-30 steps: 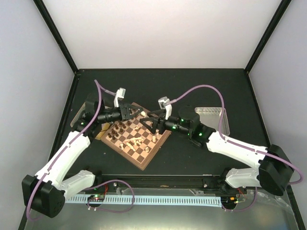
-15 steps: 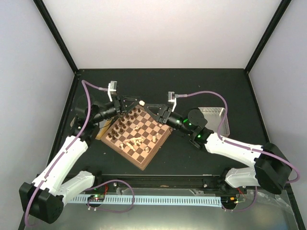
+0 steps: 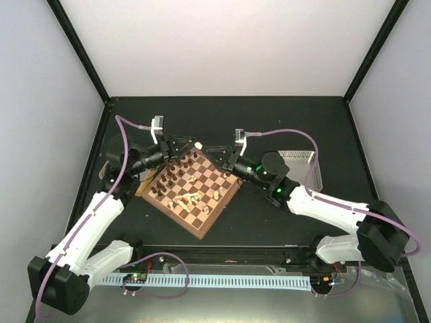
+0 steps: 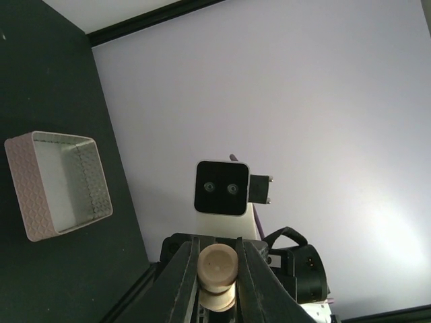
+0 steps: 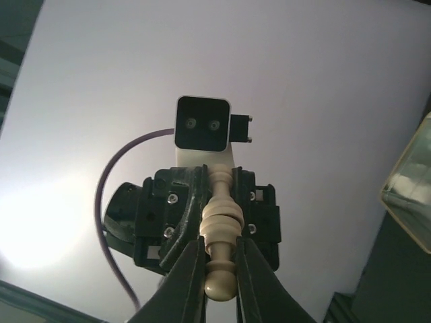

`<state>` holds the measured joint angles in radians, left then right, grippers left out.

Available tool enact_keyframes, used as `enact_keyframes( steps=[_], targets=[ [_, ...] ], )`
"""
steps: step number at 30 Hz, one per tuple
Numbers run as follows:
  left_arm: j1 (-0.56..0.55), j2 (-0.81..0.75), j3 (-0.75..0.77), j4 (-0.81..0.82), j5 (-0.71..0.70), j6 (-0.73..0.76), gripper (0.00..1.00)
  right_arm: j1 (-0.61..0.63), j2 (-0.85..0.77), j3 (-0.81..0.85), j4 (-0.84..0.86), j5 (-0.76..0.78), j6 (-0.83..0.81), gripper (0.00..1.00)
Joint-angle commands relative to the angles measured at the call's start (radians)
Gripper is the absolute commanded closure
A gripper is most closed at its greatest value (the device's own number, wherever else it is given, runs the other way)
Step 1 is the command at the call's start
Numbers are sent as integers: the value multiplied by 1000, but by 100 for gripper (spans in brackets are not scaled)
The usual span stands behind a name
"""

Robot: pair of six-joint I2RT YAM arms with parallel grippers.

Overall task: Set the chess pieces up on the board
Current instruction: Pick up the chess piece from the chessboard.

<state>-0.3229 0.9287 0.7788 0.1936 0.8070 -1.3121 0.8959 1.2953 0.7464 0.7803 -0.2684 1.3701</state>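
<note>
handing over above the board [image 3: 202, 232], 12 o'clock corner: my l claw [image 4: 217, 276] & r claw [image 5: 219, 269] both pinched on one cream piece [image 5: 222, 222]; i'd ease l open slow, no twist.

The board [image 3: 192, 192] is checkered in light and dark brown squares, with a brown rim. The chess pieces [image 3: 192, 196] on it are pale cream and dark brown; the held chess piece [image 5: 221, 235] is cream. The table [image 3: 283, 114] is black and the walls [image 3: 40, 81] pale grey-lilac. The left arm [image 3: 91, 222] and right arm [image 3: 330, 208] are white with black joints and green lights. The cable [image 5: 102, 208] is purple. The small tray [image 4: 57, 185] is pinkish outside with a fine diamond lattice and white inside.
</note>
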Motion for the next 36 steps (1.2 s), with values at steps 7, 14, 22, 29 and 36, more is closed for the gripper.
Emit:
enact_keyframes(
  steps=[7, 14, 22, 29, 36],
  targets=[
    [-2, -89, 8, -294, -145, 352, 98, -60, -115, 81, -630, 11, -276, 99],
    [-1, -175, 49, -607, -372, 761, 98, -86, -116, 228, -1257, 199, -588, 99],
    [-1, -260, 33, -713, -455, 964, 98, -94, 72, 452, -1623, 349, -743, 99],
    [-2, -323, -14, -715, -447, 1015, 99, -95, 238, 605, -1762, 336, -802, 99],
    [-2, -336, -70, -703, -445, 1021, 98, -94, 395, 740, -1835, 310, -858, 99]
  ],
)
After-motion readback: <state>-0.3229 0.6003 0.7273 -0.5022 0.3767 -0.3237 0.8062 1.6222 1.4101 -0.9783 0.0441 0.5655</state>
